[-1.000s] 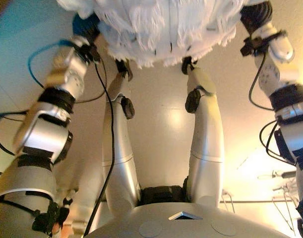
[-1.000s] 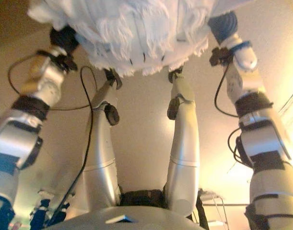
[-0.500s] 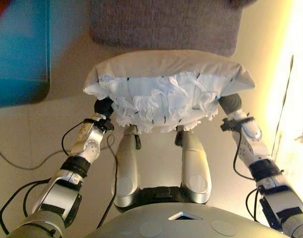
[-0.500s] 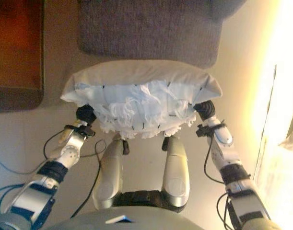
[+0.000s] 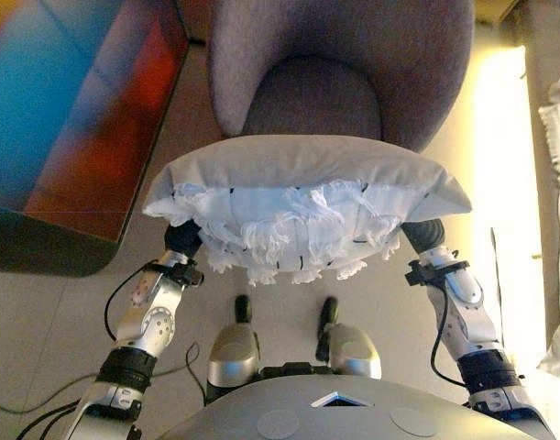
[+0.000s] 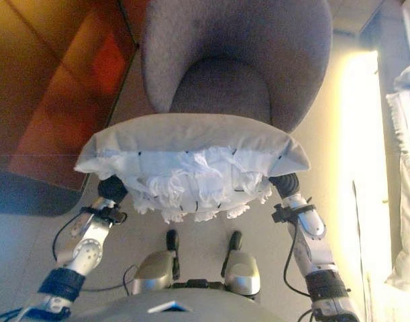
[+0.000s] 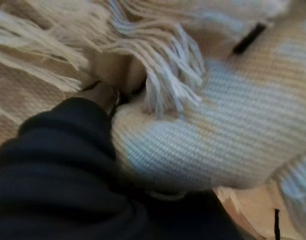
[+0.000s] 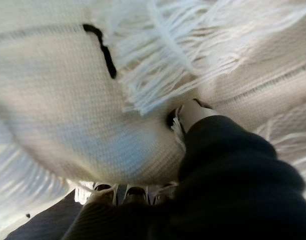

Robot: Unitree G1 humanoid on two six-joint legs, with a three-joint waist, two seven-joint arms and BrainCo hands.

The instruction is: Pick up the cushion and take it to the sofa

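Note:
A white cushion (image 5: 307,174) with a fringed, tasselled face is held up in front of me, clamped between my two hands. My left hand (image 5: 181,240) presses against its left end and my right hand (image 5: 424,236) against its right end. Only their dark covers show under the cushion's corners. The wrist views show knitted fabric and fringe (image 7: 233,125) (image 8: 42,100) bulging against each dark cover (image 7: 57,165) (image 8: 233,175). A grey upholstered sofa chair (image 5: 353,64) stands straight ahead, and its seat (image 5: 312,101) shows just past the cushion's far edge.
A dark glossy table top (image 5: 69,119) lies to the left of the chair, its corner close to my left arm. White cloth (image 5: 559,183) hangs at the right edge. Pale floor (image 5: 509,137) runs along the chair's right side.
The whole picture has shifted: it showed mostly floor and my arms under the cushion, and now takes in the grey chair with its curved back. The cushion stays clamped between both hands.

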